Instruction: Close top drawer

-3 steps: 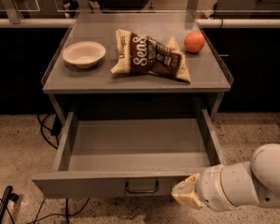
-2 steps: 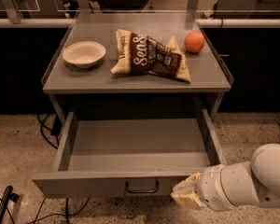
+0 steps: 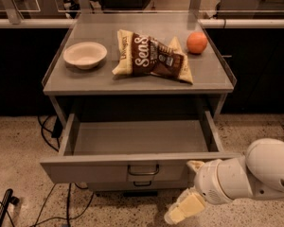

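The grey cabinet top point(image 3: 85, 77) carries a white bowl point(image 3: 85, 55) at the left, a brown chip bag point(image 3: 154, 56) in the middle and an orange point(image 3: 197, 42) at the far right. The floor point(image 3: 19, 141) is speckled stone, with dark cables point(image 3: 46, 132) at the left. The top drawer point(image 3: 92, 168) is pulled out toward the near side, showing a shallow grey tray and a dark wire handle point(image 3: 143, 170) at the centre of its front. The gripper point(image 3: 188, 188) is near the front's right end, with its fingers apart and holding nothing.

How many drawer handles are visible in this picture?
2: the top drawer handle, and a lower handle just beneath; others may be hidden. The gripper is low, right of them.
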Controlling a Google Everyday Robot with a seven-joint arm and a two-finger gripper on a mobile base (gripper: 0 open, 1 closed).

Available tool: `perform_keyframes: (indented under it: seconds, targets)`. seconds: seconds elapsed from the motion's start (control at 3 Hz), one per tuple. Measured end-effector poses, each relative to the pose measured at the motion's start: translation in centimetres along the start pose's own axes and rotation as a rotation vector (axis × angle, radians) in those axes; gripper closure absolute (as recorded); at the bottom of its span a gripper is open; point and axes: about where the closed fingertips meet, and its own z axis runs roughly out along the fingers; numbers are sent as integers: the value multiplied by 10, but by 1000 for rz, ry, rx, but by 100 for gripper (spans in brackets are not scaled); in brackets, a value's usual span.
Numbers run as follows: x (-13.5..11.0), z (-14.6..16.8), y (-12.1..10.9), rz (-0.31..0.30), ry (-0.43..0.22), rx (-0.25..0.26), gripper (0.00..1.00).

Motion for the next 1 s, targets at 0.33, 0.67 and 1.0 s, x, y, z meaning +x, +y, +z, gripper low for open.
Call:
perform_keyframes:
  seconds: [0.33, 0.67, 1.0]
  targets:
    - [-20, 18, -30, -7, 11, 10, 3]
    - [-26, 22, -38, -17, 11, 13, 27]
    - [-40, 25, -68, -47, 22, 44, 48]
